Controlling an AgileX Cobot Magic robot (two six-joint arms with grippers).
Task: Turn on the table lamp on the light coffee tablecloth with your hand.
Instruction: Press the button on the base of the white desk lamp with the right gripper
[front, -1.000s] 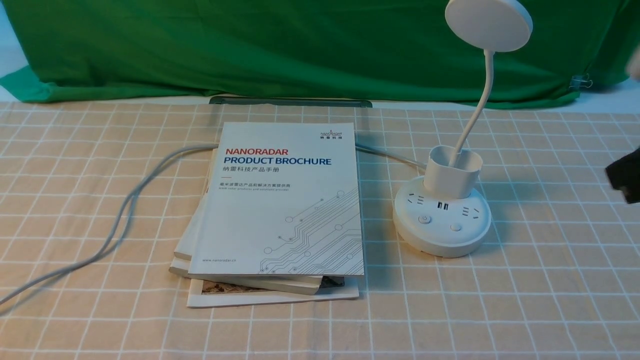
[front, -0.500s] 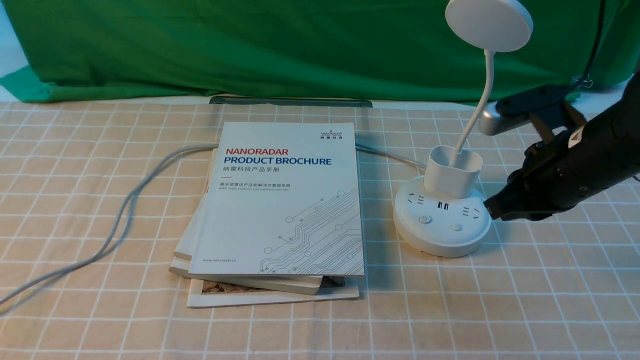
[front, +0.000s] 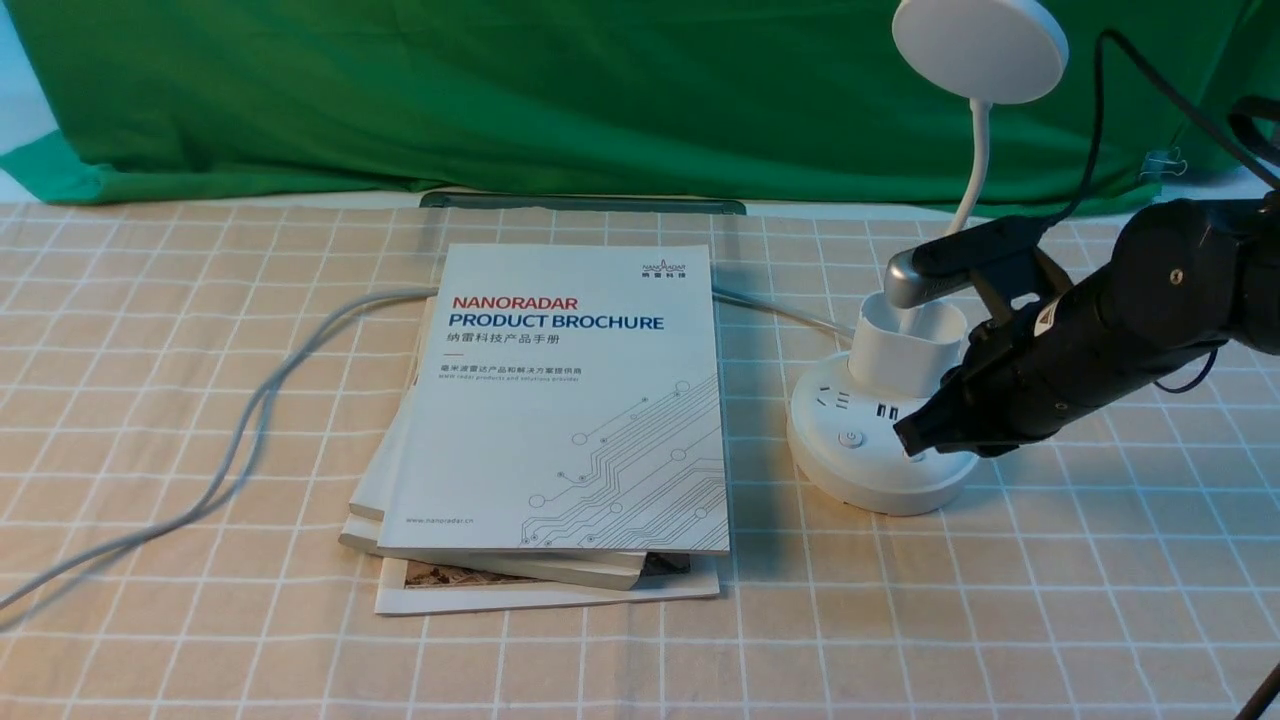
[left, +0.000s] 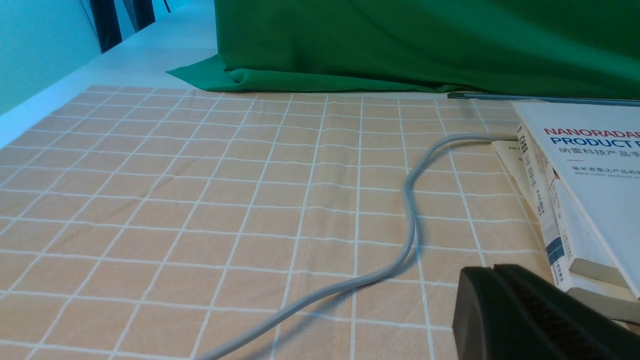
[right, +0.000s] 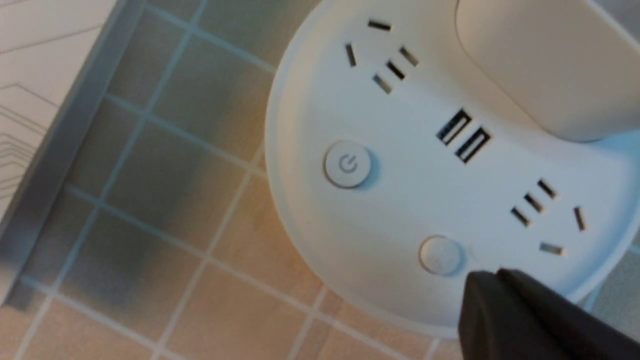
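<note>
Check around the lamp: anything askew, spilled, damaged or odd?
Nothing spilled or damaged. The table lamp stands upright. Only the booklet stack beside it is fanned unevenly, and a grey cable snakes loosely across the tablecloth.

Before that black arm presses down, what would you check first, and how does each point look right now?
1. The right fingers closed into one tip: ok.
2. Tip over the lamp base: ok.
3. Tip centred on a button: not ok; it sits beside the plain button, apart from the power button.
4. Which button lights the lamp: cannot tell.
5. The lamp head unlit: ok, no glow visible.
6. The brochure stack clear of the base: ok.
</note>
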